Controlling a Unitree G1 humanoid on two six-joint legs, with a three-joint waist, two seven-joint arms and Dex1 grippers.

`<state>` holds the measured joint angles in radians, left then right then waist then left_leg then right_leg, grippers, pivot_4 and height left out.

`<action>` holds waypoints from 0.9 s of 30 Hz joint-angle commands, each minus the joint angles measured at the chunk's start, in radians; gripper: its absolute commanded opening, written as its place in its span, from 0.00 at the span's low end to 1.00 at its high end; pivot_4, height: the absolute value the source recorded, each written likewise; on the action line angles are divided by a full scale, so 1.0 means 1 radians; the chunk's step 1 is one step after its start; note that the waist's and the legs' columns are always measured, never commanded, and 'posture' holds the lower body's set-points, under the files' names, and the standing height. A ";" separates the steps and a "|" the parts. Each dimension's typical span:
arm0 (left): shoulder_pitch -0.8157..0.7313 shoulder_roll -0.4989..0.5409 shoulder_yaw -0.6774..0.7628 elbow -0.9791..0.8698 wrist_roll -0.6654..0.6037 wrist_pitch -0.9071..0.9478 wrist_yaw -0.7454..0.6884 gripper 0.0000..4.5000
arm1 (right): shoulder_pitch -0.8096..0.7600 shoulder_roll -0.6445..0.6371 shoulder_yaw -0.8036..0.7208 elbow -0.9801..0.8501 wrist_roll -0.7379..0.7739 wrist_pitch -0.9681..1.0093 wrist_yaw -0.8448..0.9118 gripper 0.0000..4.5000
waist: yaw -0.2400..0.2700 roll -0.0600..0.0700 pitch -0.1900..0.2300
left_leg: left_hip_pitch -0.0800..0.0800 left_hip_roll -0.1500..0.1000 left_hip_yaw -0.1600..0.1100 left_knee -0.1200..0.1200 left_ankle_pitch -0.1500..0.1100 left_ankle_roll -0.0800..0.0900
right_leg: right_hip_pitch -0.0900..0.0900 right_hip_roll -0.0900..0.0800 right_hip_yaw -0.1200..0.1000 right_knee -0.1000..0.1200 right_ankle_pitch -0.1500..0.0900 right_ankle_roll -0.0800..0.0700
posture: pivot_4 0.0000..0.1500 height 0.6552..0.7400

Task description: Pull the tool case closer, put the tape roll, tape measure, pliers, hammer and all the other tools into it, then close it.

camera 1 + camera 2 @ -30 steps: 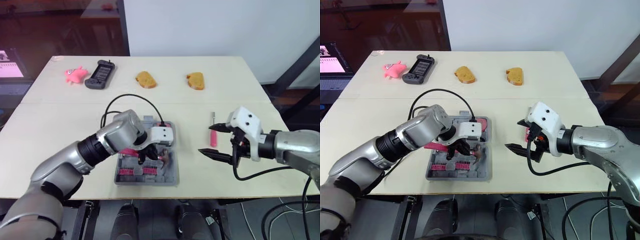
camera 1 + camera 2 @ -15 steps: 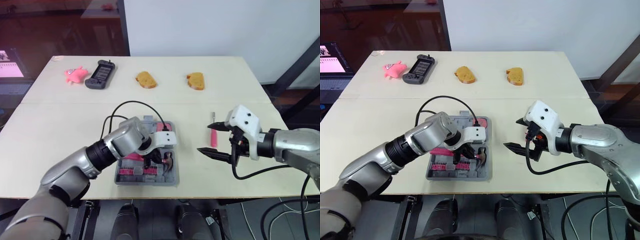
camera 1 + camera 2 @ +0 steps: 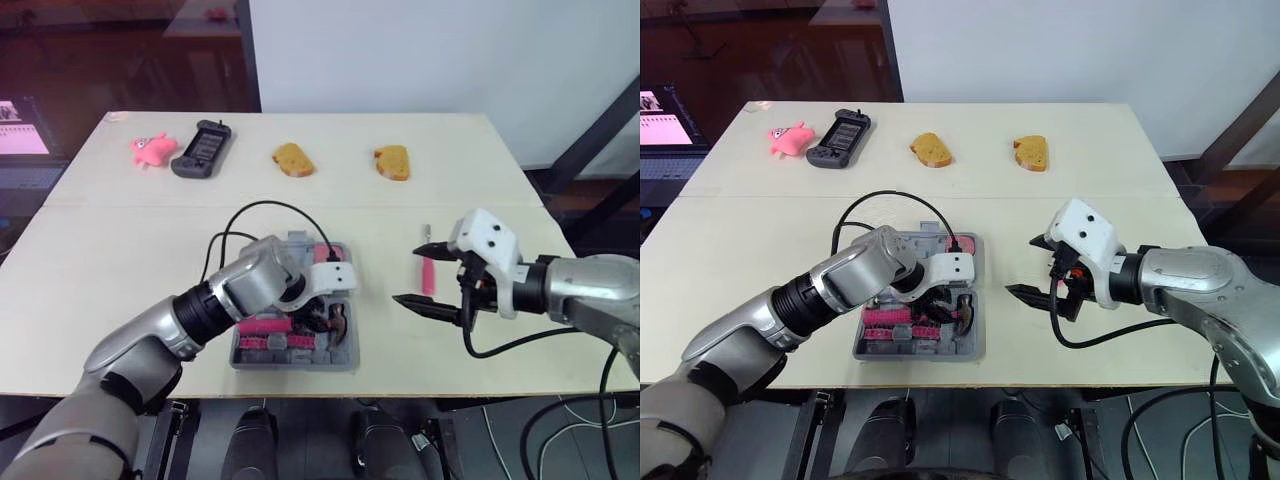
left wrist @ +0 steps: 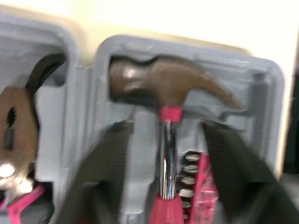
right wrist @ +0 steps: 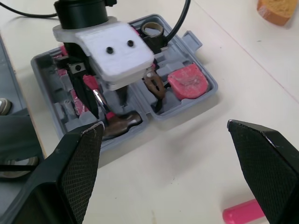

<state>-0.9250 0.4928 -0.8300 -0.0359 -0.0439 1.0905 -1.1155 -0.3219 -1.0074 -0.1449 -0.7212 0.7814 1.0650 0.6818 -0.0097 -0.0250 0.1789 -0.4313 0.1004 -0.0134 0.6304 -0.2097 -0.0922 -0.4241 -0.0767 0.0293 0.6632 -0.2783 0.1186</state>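
Left claw (image 4: 166, 128) is spread apart, gripping nothing, fingers (image 4: 105, 158) either side of the hammer (image 4: 163, 84) handle. Hammer's seated in the case (image 3: 345, 357). I'd lift straight up w/o sideways drag, imo.

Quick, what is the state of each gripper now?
Left gripper: open, either side of the hammer handle in the tool case.
Right gripper: open, empty.
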 commanded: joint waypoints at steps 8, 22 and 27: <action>0.112 0.162 0.354 -0.163 -0.129 -0.156 0.007 0.84 | -0.023 -0.008 0.007 -0.008 0.009 -0.017 0.019 1.00 | -0.001 0.001 0.000 | 0.000 0.000 0.000 0.000 0.000 0.000 | 0.000 0.000 0.000 0.000 0.000 0.000 | 1.00 0.77; 0.371 0.183 0.463 0.045 -0.165 -0.686 -0.144 0.01 | -0.072 -0.001 0.056 0.012 -0.001 -0.033 0.040 1.00 | 0.001 0.001 0.000 | 0.001 0.000 0.000 0.000 0.000 0.000 | 0.000 0.000 0.000 0.001 0.000 0.000 | 1.00 0.77; 0.400 0.161 0.482 0.117 -0.136 -0.789 -0.120 0.01 | -0.072 -0.002 0.053 0.007 0.012 -0.024 0.041 1.00 | 0.004 0.001 0.000 | 0.001 0.000 0.000 0.000 0.000 0.000 | 0.000 0.000 0.000 0.001 0.000 0.000 | 1.00 0.77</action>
<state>-0.5316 0.6568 -0.3702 0.0820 -0.1856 0.3373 -1.2363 -0.3757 -1.0067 -0.0813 -0.6997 0.7821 1.0435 0.7186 -0.0058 -0.0244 0.1787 -0.4307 0.1004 -0.0136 0.6306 -0.2098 -0.0921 -0.4238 -0.0766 0.0292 0.6638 -0.2782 0.1185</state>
